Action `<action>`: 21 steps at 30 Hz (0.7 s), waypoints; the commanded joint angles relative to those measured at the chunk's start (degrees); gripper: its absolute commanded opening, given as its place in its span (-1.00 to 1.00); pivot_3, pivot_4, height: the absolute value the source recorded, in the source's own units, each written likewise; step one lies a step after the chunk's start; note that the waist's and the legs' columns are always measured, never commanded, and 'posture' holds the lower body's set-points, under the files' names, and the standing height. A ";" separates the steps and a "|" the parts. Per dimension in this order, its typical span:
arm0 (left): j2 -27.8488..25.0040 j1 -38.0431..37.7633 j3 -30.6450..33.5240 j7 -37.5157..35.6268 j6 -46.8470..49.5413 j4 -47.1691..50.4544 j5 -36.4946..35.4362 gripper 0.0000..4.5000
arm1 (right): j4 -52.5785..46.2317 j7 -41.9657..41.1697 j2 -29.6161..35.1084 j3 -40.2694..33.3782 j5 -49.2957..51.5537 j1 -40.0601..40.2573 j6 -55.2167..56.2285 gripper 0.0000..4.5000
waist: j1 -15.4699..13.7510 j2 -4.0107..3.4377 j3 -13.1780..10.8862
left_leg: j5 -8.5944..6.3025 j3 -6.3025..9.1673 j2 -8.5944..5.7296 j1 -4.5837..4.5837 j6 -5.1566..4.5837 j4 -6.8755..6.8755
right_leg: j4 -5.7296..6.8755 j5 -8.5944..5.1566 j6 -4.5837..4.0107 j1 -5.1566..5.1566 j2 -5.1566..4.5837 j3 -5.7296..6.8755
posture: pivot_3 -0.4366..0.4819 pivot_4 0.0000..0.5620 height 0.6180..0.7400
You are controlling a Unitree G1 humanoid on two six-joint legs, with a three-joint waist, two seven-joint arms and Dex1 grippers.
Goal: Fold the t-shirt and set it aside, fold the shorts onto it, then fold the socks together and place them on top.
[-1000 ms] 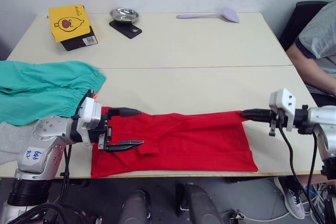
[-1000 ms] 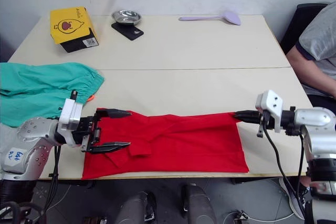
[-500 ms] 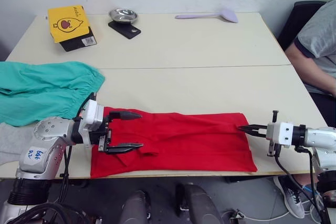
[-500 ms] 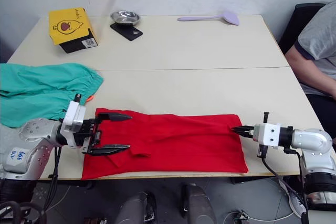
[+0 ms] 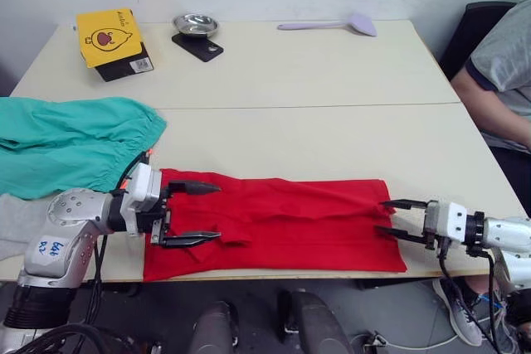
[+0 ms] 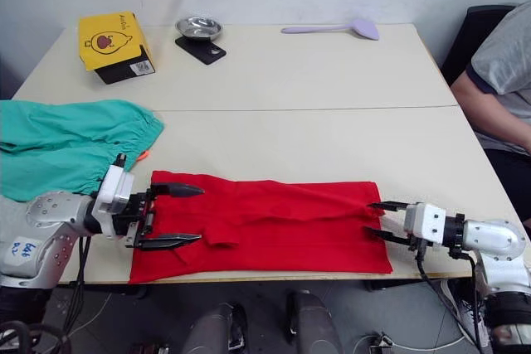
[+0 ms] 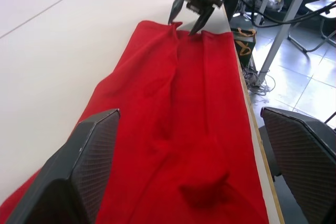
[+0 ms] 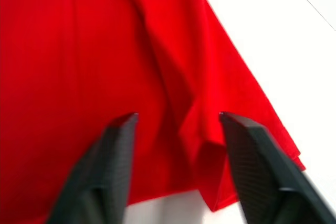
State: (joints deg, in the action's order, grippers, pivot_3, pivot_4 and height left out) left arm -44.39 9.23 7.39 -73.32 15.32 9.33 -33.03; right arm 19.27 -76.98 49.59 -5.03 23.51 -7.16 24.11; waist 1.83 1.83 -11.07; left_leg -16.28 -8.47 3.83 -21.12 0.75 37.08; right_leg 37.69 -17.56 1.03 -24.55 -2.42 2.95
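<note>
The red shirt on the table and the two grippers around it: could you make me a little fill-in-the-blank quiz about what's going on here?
1. The t-shirt lies along the table's ____ edge, the one closest to the robot.
2. Both the left gripper and the right gripper have their fingers ____.
3. The shorts lie on the robot's ____ side of the table.
4. The purple spoon lies at the table's ____ edge.

Missing words: near; open; left; far

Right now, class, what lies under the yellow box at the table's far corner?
Nothing pokes out from under the yellow box; the black part with a white label is the box's own lower side. Anything beneath it would be covered by the box, so it cannot be identified.
</note>
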 commanded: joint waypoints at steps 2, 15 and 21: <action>-2.33 -1.79 3.91 0.48 -0.62 -1.00 0.21 1.00 | -12.39 -1.14 7.39 -3.68 11.88 4.18 -26.29 0.80 | -0.15 -0.01 -0.01 | -0.08 0.04 0.01 -0.01 -0.13 0.00 | -0.01 -0.01 -0.03 0.00 -0.01 0.03 | -0.05 -0.47 1.00; 2.94 1.15 3.15 13.88 2.32 -2.07 4.04 0.28 | -13.67 7.84 -7.39 2.58 0.86 -7.68 -21.58 -0.44 | -0.21 0.02 0.00 | -0.11 0.05 0.00 -0.08 -0.14 -0.08 | -0.10 -0.02 -0.04 -0.02 0.02 0.08 | -0.05 -0.47 1.00; 6.63 0.11 -0.57 18.45 1.09 -0.96 8.35 -0.62 | -8.40 12.78 -14.29 5.73 -7.62 -9.36 -11.65 -1.00 | -0.15 0.03 0.00 | -0.06 -0.06 -0.02 -0.11 0.02 -0.02 | -0.11 0.00 0.00 -0.04 -0.03 0.06 | -0.05 -0.47 1.00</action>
State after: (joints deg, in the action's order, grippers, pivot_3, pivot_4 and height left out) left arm -37.94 9.88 7.41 -56.05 17.28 6.47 -25.59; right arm 10.71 -65.08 35.44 0.45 17.28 -16.12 9.47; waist 1.68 1.86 -11.07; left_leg -16.34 -8.53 3.81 -21.23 0.77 37.07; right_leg 37.58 -17.55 1.04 -24.58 -2.46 3.01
